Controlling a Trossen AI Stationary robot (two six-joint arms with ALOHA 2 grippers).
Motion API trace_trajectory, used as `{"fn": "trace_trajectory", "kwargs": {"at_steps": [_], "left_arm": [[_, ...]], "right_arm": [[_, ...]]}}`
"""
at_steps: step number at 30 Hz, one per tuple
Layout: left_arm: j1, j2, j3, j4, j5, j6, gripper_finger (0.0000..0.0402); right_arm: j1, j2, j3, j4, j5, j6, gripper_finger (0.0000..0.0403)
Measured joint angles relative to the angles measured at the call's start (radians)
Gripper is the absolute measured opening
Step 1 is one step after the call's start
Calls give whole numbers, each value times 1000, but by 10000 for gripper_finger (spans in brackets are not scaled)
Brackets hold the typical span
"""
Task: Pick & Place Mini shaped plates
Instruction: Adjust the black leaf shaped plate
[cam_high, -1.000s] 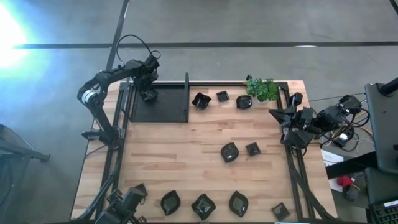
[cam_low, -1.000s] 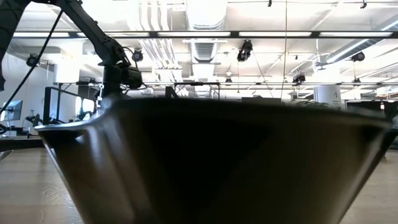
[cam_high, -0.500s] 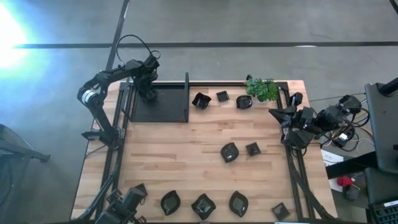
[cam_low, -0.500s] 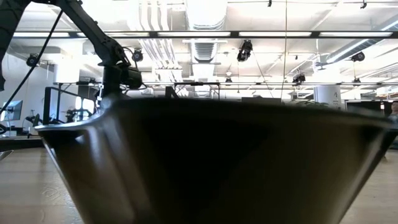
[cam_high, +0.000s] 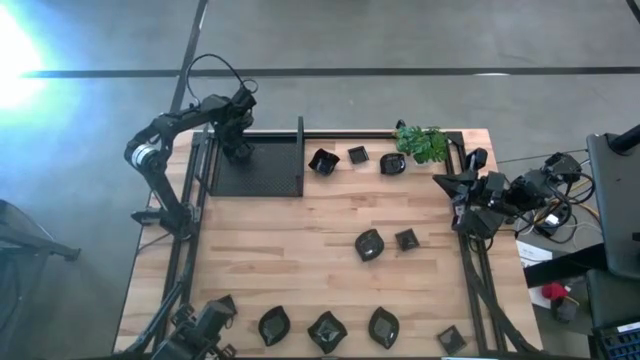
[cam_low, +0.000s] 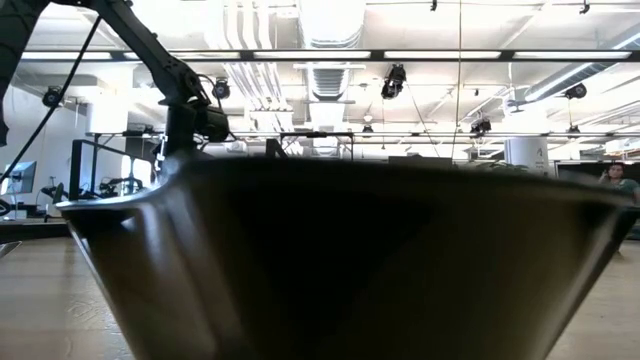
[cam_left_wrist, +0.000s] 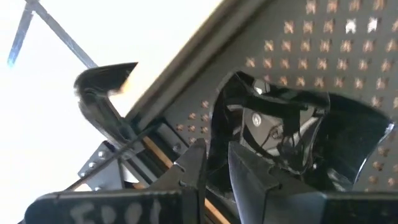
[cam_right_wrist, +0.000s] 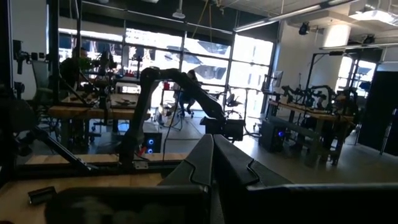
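My left gripper (cam_high: 238, 150) reaches down at the far left corner of the flat black perforated tray (cam_high: 272, 176) and is just letting go of a glossy black mini plate (cam_left_wrist: 305, 140) that lies there. Three more mini plates (cam_high: 358, 155) stand in a row along the far edge beside the tray. Two (cam_high: 369, 244) rest mid-table, and several (cam_high: 327, 330) line the near edge. One of those near plates (cam_low: 340, 260) fills the low view. My right gripper (cam_high: 462, 196) waits shut at the table's right edge. My left gripper has parted its two fingers around the mini plate's raised rim (cam_left_wrist: 213, 134), one inside the dish and one outside. It comes from above, pointing down. The plate's underside seems to rest on the perforated tray (cam_left_wrist: 311, 56).
A small green plant (cam_high: 421, 143) stands at the far edge, right of the plate row. The tray has an upright wall (cam_high: 300, 150) on its right side. Bare wood (cam_high: 270, 250) lies between the tray and the near plates. A person (cam_low: 617, 176) shows far behind the table.
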Motion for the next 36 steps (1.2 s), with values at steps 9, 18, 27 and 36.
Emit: {"fn": "trace_trajectory", "kwargs": {"at_steps": [9, 18, 27, 36], "left_arm": [[-21, -140, 51, -14, 3, -36, 62], [-202, -415, 34, -22, 94, -55, 62], [-637, -628, 26, -34, 33, -322, 62], [-1116, -632, 26, -29, -250, -676, 62]], "right_arm": [[0, 0, 0, 0, 88, 15, 8], [0, 1, 0, -2, 107, 15, 8], [0, 1, 0, -60, 105, 166, 8], [0, 12, 0, -220, 99, 387, 8]]}}
